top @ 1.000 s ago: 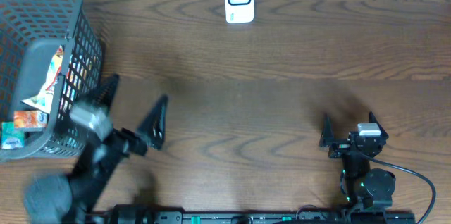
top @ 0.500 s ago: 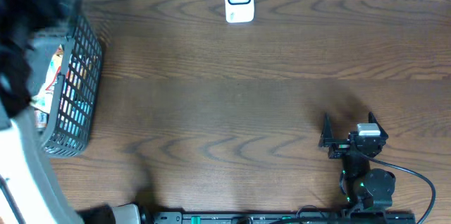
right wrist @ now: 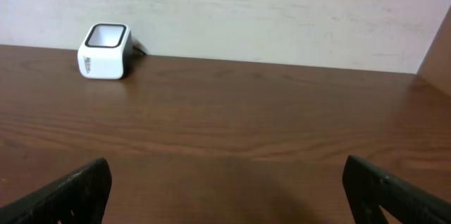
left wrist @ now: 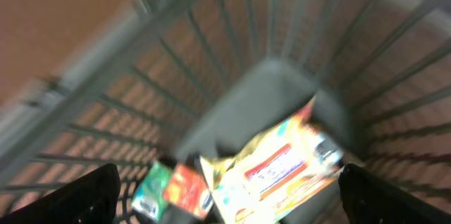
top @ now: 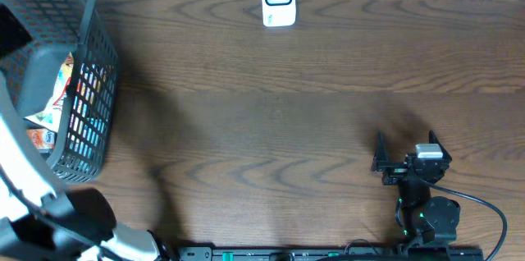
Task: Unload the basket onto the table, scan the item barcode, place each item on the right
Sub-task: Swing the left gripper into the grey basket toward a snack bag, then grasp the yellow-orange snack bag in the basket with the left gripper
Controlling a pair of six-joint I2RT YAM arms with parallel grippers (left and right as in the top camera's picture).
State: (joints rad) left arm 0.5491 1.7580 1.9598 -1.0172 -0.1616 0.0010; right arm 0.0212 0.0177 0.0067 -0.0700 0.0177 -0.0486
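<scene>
Hovering, left jaws spread and empty, over the packet (left wrist: 275, 171) in the basket (top: 86, 15) at the tabletop's (top: 271, 130) left edge. Parked by the near edge, right jaws released, facing the far-edge scanner (top: 278, 0).

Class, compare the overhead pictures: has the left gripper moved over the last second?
Yes. The left gripper swung left, from bare table right of the basket to above it, its wrist view looking down on the packets.

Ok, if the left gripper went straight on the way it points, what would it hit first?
Probably the yellow-and-white snack packet lying in the basket, roughly centred ahead of the left gripper. Blur leaves depth unclear.
</scene>
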